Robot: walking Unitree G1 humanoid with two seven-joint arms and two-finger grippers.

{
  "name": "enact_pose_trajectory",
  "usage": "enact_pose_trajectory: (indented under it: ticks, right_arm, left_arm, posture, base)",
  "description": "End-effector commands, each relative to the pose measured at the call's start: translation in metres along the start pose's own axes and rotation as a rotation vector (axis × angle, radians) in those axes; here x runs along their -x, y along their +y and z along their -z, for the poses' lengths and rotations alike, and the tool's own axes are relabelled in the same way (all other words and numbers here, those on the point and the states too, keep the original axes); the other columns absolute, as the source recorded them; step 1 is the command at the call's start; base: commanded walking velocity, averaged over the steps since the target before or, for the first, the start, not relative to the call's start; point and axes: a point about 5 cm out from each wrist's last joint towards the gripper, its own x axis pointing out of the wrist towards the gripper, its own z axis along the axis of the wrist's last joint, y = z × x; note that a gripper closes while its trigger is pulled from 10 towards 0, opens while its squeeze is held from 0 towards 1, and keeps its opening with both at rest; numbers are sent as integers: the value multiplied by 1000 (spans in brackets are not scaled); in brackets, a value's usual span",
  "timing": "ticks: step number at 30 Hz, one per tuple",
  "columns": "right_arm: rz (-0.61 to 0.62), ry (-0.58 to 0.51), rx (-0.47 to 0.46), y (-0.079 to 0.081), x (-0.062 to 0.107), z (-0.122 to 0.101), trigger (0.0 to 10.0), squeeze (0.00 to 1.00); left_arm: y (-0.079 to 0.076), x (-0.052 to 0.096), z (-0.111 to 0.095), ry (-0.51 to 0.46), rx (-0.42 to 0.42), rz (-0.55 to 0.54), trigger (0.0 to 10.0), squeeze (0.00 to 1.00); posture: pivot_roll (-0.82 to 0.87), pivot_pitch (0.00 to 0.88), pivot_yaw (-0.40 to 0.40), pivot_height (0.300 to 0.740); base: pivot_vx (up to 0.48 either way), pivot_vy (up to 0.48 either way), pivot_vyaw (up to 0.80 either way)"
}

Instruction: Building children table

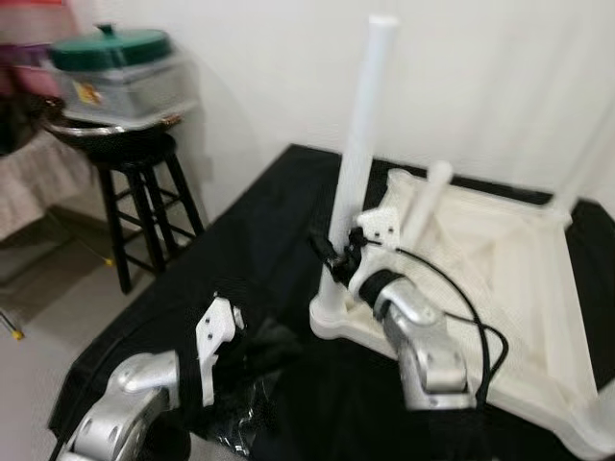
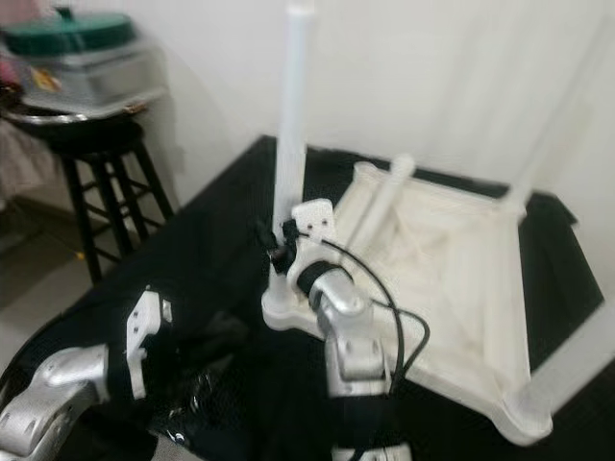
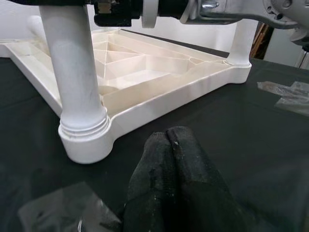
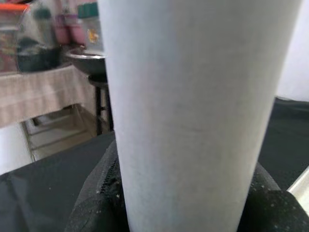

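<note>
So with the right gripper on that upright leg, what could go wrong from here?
1. The right gripper clamps the leg low down, so the tall free end could tilt and cross-thread in its socket.
2. The tabletop lies unheld on the cloth, with the left gripper shut beside it, so it may slide.
3. The cable could snag.

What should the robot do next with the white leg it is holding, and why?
Probably keep twisting it tighter. The right gripper is clamped around the upright white leg, whose threaded end already sits in the corner socket of the upside-down tabletop. The left gripper hovers shut nearby.
</note>
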Motion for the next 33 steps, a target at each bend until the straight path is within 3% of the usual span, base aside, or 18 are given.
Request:
enact_pose_trajectory:
  ticks: [1, 3, 4, 5, 6, 7, 8, 11, 12, 15, 16, 17, 18, 22, 25, 26, 32, 33]
  right_arm:
    - [-21, 185, -11, 4, 2, 39, 0, 0]
    - [-41, 192, 1, 8, 2, 39, 0, 0]
    - [-66, 196, 13, 10, 1, 38, 6314, 0]
    - [-92, 195, 5, 10, 1, 37, 10000, 0]
    - [-101, 188, -12, 13, 2, 33, 10000, 98]
    - [-101, 188, -12, 13, 2, 33, 10000, 98]
    - [-146, 164, -31, 13, 2, 27, 10000, 1000]
    - [-249, 114, -39, 16, 3, 12, 10000, 1000]
    - [-351, 63, 1, 13, 3, -1, 10000, 1000]
    - [-416, 33, 33, 11, 3, -9, 10000, 1000]
    - [-515, 12, 84, 5, 3, -16, 10000, 875]
    - [-515, 12, 84, 5, 3, -16, 10000, 875]
    - [-590, 17, 164, -4, 2, -20, 10000, 0]
    - [-745, 22, 242, -21, -2, -34, 10000, 0]
    - [-792, 12, 241, -22, -2, -38, 10000, 0]
    - [-853, 17, 221, -31, -8, -44, 10000, 0]
    - [-868, 21, 175, -40, -15, -50, 10000, 0]
    - [-892, 19, 134, -43, -16, -51, 0, 0]
  left_arm:
    - [3, 3, -1, 1, -7, -10, 10000, 0]
    - [3, 4, -1, -3, -9, -21, 10000, 0]
    - [3, 5, -1, -5, -9, -27, 10000, 0]
    - [4, 5, -1, -5, -7, -27, 10000, 0]
    - [4, 5, -1, 0, -4, -21, 10000, 0]
    - [4, 5, -1, 0, -4, -21, 10000, 0]
    - [4, 5, -1, 7, -2, -10, 10000, 0]
    - [5, 5, -1, 13, -1, 0, 10000, 0]
    - [5, 4, -1, 10, -2, -3, 10000, 0]
    - [5, 4, -1, 7, -2, -5, 10000, 0]
    - [6, 4, -1, 4, -4, -8, 10000, 0]
    - [6, 4, -1, 4, -4, -8, 10000, 0]
    - [5, 3, -1, 2, -5, -9, 10000, 0]
    - [5, 1, -2, -2, -6, -10, 10000, 0]
    - [4, 0, -2, -3, -6, -10, 10000, 0]
    - [3, 0, -2, -3, -6, -7, 10000, 0]
    - [3, 0, -2, -4, -6, -6, 10000, 0]
    - [2, 0, -2, -5, -6, -6, 10000, 0]
  posture:
    - [-29, 0, -56, 740]
    - [-26, 0, -52, 740]
    - [-26, 0, -43, 740]
    - [-27, 0, -41, 740]
    - [-27, 0, -41, 740]
    - [-27, 0, -41, 740]
    - [-27, 0, -39, 740]
    - [-30, 0, -36, 740]
    - [-32, 0, -34, 740]
    - [-32, 0, -35, 740]
    - [-30, 0, -43, 740]
    - [-30, 0, -43, 740]
    - [-27, 0, -50, 740]
    - [-21, 0, -57, 740]
    - [-20, 0, -54, 740]
    - [-13, 0, -63, 740]
    - [-10, 0, -66, 740]
    - [-2, 0, -72, 740]
  base:
    - [0, 0, 0]
    - [0, 0, 0]
    - [0, 0, 0]
    - [0, 0, 0]
    - [0, 0, 0]
    - [0, 0, 0]
    - [0, 0, 0]
    - [0, 0, 0]
    - [0, 0, 0]
    - [0, 0, 0]
    - [0, 0, 0]
    - [0, 0, 0]
    - [0, 0, 0]
    - [0, 0, 0]
    - [0, 0, 0]
    - [0, 0, 0]
    - [0, 0, 0]
    - [0, 0, 0]
